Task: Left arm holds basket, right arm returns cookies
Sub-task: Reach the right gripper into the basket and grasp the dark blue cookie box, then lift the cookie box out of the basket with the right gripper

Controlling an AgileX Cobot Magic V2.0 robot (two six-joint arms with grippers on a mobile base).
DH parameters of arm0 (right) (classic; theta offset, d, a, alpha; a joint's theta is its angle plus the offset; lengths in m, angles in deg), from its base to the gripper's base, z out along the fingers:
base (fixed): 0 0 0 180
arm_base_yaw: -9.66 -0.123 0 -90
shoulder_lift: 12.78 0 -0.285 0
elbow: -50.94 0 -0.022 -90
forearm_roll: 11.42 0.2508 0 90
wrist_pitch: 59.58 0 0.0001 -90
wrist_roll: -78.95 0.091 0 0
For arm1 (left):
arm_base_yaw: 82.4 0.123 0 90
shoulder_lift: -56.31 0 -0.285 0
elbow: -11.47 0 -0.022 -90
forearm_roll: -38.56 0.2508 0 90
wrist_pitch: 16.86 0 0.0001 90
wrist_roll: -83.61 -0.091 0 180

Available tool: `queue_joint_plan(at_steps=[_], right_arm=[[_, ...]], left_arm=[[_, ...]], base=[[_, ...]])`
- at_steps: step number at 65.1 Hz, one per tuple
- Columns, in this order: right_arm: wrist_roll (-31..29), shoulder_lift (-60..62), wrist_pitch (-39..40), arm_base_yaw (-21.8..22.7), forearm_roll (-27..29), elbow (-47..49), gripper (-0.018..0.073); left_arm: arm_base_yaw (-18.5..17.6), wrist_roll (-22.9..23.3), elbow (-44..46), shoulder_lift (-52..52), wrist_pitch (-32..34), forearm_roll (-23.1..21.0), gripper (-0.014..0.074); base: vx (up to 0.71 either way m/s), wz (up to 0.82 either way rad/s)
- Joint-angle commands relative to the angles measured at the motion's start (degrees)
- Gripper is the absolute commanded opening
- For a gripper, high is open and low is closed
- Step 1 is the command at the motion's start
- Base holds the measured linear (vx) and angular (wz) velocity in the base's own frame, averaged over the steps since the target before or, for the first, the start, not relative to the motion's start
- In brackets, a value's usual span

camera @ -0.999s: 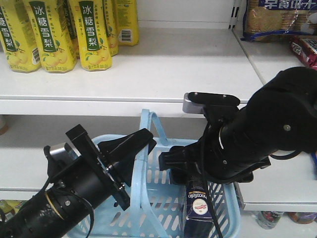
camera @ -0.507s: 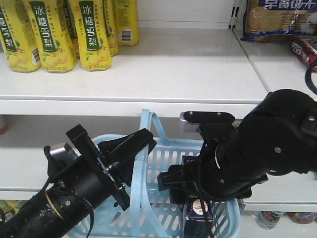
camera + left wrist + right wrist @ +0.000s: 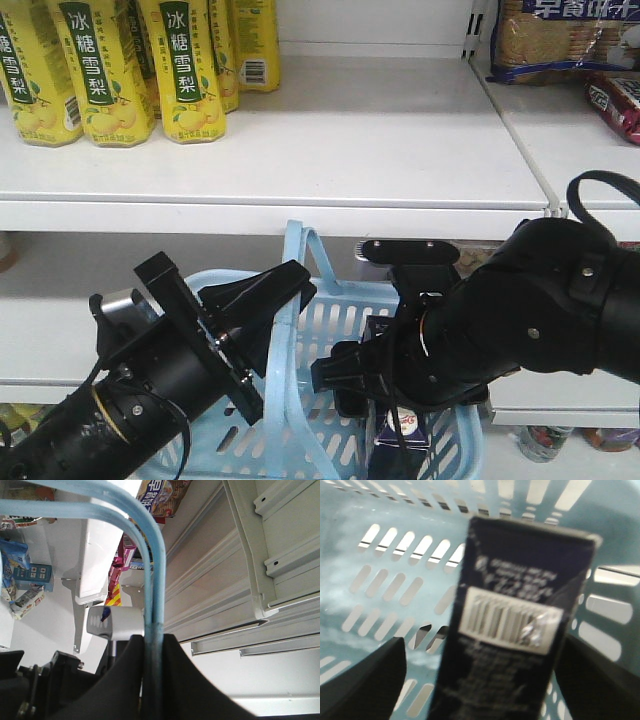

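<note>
Checked the fingers (image 3: 365, 680) of the right gripper (image 3: 480, 652) first: spread wide, one on each side of the cookie carton (image 3: 510, 620), with basket wall showing in the gap on both sides. As far as I can judge from the blurred wrist view, they are not touching it. The carton stands on end inside the basket (image 3: 395, 555), barcode face toward the wrist camera. In the front view I see a top corner of it above the right gripper and part of it below.

The left gripper (image 3: 152, 647) is clamped on the hoop handle (image 3: 150, 560), blue band pinched between its two black fingers. The basket hangs in front of the white shelf (image 3: 300, 150), below its edge.

My reading of the step: set for the grasp, not yet closed.

Risks I note:
- The carton sits nearer one finger than the other. If that pad lands first, it could tip or twist the box against the wall.
- The basket is held by its handle alone, so a push from the right arm could swing it.
- On the lift, the carton or wrist could catch the handle or the shelf edge above.
</note>
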Motion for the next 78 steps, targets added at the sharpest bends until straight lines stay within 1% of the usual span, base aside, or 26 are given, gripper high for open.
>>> queue_joint_plan(at_steps=[1, 9, 17, 21, 35, 54, 78], right_arm=[[-0.50, 1.14, 2.69, 0.20, -2.36, 1.35, 0.0564], [-0.50, 0.93, 3.58, 0.27, -2.79, 1.35, 0.0520], [-0.50, 0.93, 3.84, 0.27, -3.32, 1.35, 0.0410], [-0.50, 0.93, 3.84, 0.27, -3.83, 1.35, 0.0333], [-0.74, 0.93, 3.89, 0.27, -4.20, 1.35, -0.0018], [-0.92, 2.72, 3.94, 0.27, -4.20, 1.56, -0.0010], [-0.41, 12.06, 3.76, 0.27, -4.02, 1.56, -0.0007]], left_arm=[[0.12, 0.15, 1.63, 2.28, 15.96, -3.03, -0.0003], [0.12, 0.15, 1.63, 2.28, 15.96, -3.03, -0.0003], [0.12, 0.15, 1.63, 2.28, 15.96, -3.03, -0.0003], [0.12, 0.15, 1.63, 2.28, 15.96, -3.03, -0.0003], [0.12, 0.15, 1.63, 2.28, 15.96, -3.03, -0.0003], [0.12, 0.15, 1.63, 2.28, 15.96, -3.03, -0.0003], [0.12, 0.15, 1.63, 2.28, 15.96, -3.03, -0.0003]], base=[[0.00, 0.00], [0.00, 0.00], [0.00, 0.00], [0.00, 0.00], [0.00, 0.00], [0.00, 0.00], [0.00, 0.00]])
